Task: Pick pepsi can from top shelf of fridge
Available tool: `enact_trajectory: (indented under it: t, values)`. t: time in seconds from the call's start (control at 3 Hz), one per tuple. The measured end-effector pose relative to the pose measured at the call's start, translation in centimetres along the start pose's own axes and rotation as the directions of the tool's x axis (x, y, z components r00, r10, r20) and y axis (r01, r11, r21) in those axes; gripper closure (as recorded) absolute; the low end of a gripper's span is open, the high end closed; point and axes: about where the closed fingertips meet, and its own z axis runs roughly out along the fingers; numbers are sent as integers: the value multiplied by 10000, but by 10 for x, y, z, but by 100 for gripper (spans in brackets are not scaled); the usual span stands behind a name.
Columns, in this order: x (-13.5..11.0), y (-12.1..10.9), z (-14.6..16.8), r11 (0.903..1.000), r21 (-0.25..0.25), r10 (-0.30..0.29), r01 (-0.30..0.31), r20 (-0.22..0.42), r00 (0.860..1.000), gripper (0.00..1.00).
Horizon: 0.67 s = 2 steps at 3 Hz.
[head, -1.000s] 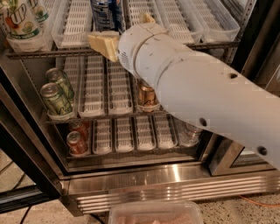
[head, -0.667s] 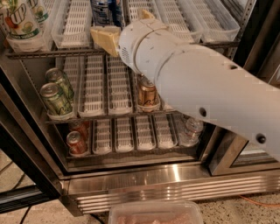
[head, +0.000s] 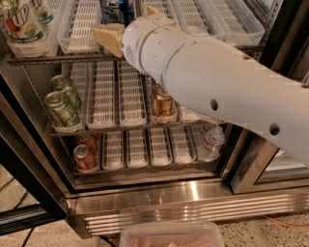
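The blue pepsi can (head: pixel 115 7) stands in a white lane of the top shelf (head: pixel 82 34) of the fridge (head: pixel 159 202), cut off by the upper edge of the camera view. My gripper (head: pixel 128 23) is at the front of that shelf, just below and in front of the can. Its tan fingers (head: pixel 109 37) are spread apart, one to the left and one to the right of the can's lane. The can is not held. My white arm crosses the picture from the right and hides part of the shelf.
7up bottles (head: pixel 21 21) stand top left. Green cans (head: pixel 60 108) and a bronze-gold can (head: pixel 162 103) are on the middle rack. Red cans (head: pixel 84 157) and a clear bottle (head: pixel 212 142) are on the lower rack. A clear plastic tray (head: pixel 171 235) is at the bottom.
My gripper has moved up and further into the top shelf, closer to the pepsi can. The can and the other drinks have not moved.
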Motion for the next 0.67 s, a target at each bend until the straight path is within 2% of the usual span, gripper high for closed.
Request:
enact_trajectory:
  t: [0.67]
  values:
    - [-2,-4,8,9999,120,92,-93,47,9999,38]
